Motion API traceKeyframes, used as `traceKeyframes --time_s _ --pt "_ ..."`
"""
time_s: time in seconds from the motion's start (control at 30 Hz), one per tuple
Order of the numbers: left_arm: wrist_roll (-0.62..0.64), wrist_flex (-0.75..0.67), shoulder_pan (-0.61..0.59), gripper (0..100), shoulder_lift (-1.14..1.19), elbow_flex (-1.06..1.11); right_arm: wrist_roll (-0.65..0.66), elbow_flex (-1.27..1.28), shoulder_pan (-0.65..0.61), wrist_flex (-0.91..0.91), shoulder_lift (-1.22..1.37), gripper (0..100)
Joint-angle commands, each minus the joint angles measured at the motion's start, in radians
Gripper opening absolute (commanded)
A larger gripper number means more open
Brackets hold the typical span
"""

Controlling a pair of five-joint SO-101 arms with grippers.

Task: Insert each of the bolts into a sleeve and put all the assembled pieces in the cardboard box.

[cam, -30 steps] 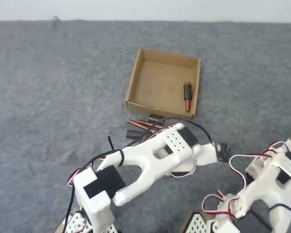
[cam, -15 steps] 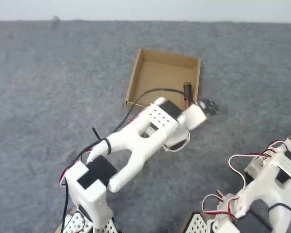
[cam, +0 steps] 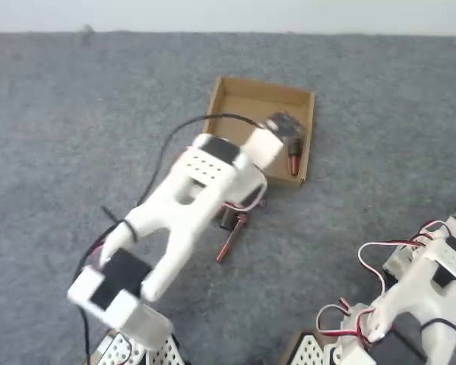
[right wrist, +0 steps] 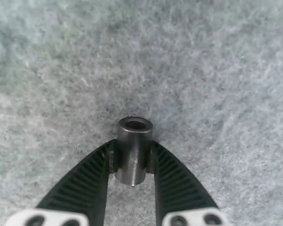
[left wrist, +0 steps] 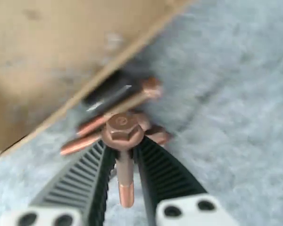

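Observation:
My left gripper [left wrist: 124,157] is shut on a copper bolt [left wrist: 123,132], its hex head facing the camera. Just beyond the bolt lie more copper bolts [left wrist: 144,92] and a dark sleeve [left wrist: 107,92] against the cardboard box [left wrist: 56,42]. In the high view the left arm [cam: 190,198] stretches toward the box [cam: 247,106], and the held bolt [cam: 226,247] shows below the arm. One assembled piece [cam: 294,163] lies in the box. My right gripper [right wrist: 133,162] is shut on a dark sleeve [right wrist: 133,148] above the carpet.
Grey carpet [cam: 76,129] covers the whole table. The right arm [cam: 429,285] sits at the near right corner with looped wires. A pale wall strip runs along the far edge.
The left arm has swung left and toward the box, away from the right arm. The held bolt now shows below it. The right arm has not moved.

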Motion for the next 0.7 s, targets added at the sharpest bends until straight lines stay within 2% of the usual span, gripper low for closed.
traceKeyframes --time_s 0.0,0.2,0.4,0.67 --pt "0.097 -0.086 -0.107 1 -0.126 0.036 0.011 -0.006 -0.01 -0.008 -0.038 0.6" --pt "0.242 -0.198 -0.316 1 -0.138 0.137 0.009 -0.006 -0.01 -0.008 -0.038 0.6" --pt "0.256 -0.385 -0.473 1 -0.144 0.321 0.012 -0.012 -0.015 -0.008 -0.047 0.6" --pt "0.259 -0.39 -0.683 1 -0.144 0.409 0.014 -0.075 -0.119 -0.033 -0.048 0.6"
